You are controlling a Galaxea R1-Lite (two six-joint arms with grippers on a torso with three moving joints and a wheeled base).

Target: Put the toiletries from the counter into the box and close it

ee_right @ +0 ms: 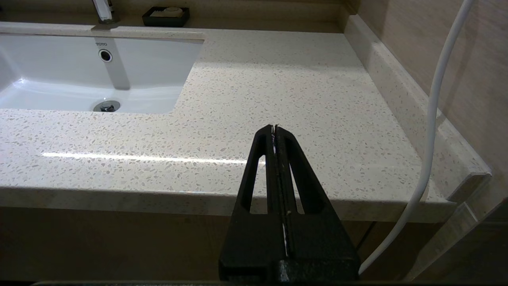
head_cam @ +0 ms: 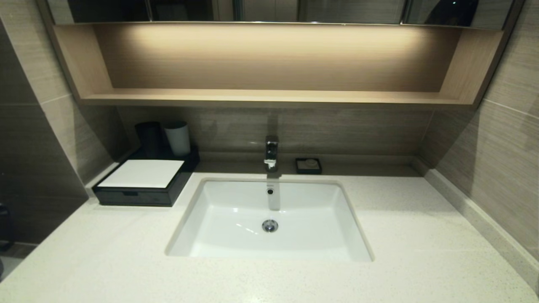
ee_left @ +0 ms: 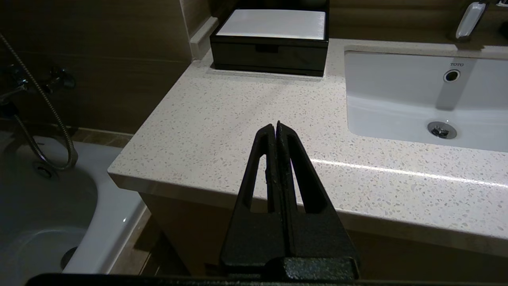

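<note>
My left gripper (ee_left: 276, 126) is held well above table height in front of the table (head_cam: 400, 235), fingers pressed flat together with nothing between them, its tip over the front edge, well short of the box (ee_left: 272, 43). My right gripper (ee_right: 274, 128) is the same: jaws fully together, empty, parked off the front edge on the far side of the sink (head_cam: 269, 219). Neither arm shows in the head view. The box stands at the back left corner against the wall, white top panel flat, its front drawer looking pushed in flush, though from here I can't be sure it is seated all the way. I see no toiletries lying anywhere on the table, so I judge they are inside and the job is at its tail end. To finish well I would keep both arms back, avoid sweeping the left one across the corner where the box sits, and, if the drawer needs a last nudge, press squarely on its front near the handle slot so the box does not skid into the wall. The speckled stone top looks smooth and glossy, so light things would slide on it. Behind the box stand a black cup (head_cam: 148, 136) and a white cup (head_cam: 177, 138); a small black dish (head_cam: 308, 165) sits beside the tap (head_cam: 271, 152). A bathtub (ee_left: 47, 222) lies below the table's left end.
</note>
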